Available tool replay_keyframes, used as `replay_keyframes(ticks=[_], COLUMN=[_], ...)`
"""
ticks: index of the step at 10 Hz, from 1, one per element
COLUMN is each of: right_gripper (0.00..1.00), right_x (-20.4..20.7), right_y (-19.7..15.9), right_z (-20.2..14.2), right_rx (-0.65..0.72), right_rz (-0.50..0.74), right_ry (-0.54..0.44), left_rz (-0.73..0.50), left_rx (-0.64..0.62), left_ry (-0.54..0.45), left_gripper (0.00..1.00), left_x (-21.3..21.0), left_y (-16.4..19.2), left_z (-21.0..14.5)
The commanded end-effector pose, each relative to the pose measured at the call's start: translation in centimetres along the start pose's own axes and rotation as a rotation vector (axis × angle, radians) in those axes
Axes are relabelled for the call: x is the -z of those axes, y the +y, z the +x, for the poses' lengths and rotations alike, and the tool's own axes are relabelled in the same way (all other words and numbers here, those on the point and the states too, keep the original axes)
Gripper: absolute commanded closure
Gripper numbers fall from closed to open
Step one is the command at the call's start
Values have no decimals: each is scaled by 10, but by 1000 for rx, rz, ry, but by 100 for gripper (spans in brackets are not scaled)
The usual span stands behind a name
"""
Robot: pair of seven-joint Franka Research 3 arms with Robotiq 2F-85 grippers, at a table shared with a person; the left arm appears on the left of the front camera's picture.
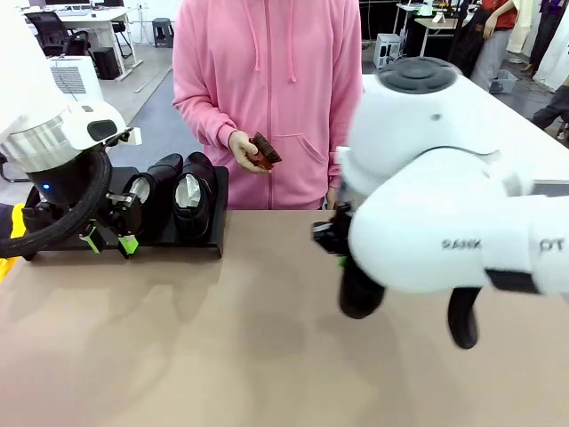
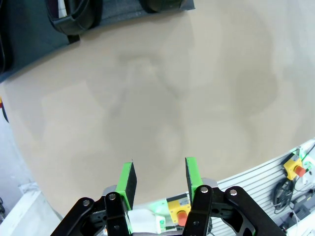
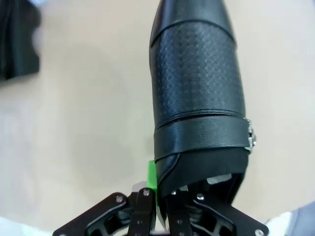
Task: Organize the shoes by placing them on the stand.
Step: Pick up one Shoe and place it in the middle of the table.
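Two glossy black shoes [image 1: 193, 189] stuffed with white paper stand side by side on the low black stand [image 1: 178, 245] at the table's far left. My left gripper [image 1: 109, 238] hovers just in front of the stand; in the left wrist view it is open [image 2: 160, 178] over bare table, with a shoe [image 2: 74, 14] on the stand [image 2: 29, 39] at the top edge. My right gripper [image 3: 160, 182] is shut on the heel rim of another black shoe [image 3: 197, 83]. In the front view that shoe [image 1: 360, 292] hangs toe-down under the right gripper [image 1: 336, 245], near the table's middle.
A person in a pink hoodie [image 1: 267, 89] stands at the far side, holding a small brown brush [image 1: 264, 149] in one hand. The tan table [image 1: 222, 356] is bare in front. My bulky right arm [image 1: 444, 205] hides the table's right part.
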State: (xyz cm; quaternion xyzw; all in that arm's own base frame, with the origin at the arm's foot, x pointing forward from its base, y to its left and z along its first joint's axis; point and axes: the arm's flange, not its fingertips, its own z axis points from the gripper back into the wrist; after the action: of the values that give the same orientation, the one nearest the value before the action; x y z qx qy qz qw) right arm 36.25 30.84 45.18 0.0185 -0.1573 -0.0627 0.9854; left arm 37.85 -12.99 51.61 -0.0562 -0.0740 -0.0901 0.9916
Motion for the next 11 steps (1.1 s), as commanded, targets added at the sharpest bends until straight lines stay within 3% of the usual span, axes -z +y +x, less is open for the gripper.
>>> replay_keyframes(ticks=[1,3,7,8,11], right_gripper=[100,100,97,86,31], right_x=[12,34,67,74,69], right_y=[46,89,118,120,119], right_z=[-11,-31,-51,-55,-54], right_rx=[-23,-46,2,0,-11], right_rz=[41,51,63,60,77], right_ry=[21,77,133,151,135], left_rz=[-13,-13,-13,-13,-13], left_rx=[12,12,12,12,12], left_ry=[3,3,3,3,3], left_gripper=[46,46,46,46,46], left_x=[-2,-2,-2,-2,-2], left_y=[3,3,3,3,3], left_z=[-1,-1,-1,-1,-1])
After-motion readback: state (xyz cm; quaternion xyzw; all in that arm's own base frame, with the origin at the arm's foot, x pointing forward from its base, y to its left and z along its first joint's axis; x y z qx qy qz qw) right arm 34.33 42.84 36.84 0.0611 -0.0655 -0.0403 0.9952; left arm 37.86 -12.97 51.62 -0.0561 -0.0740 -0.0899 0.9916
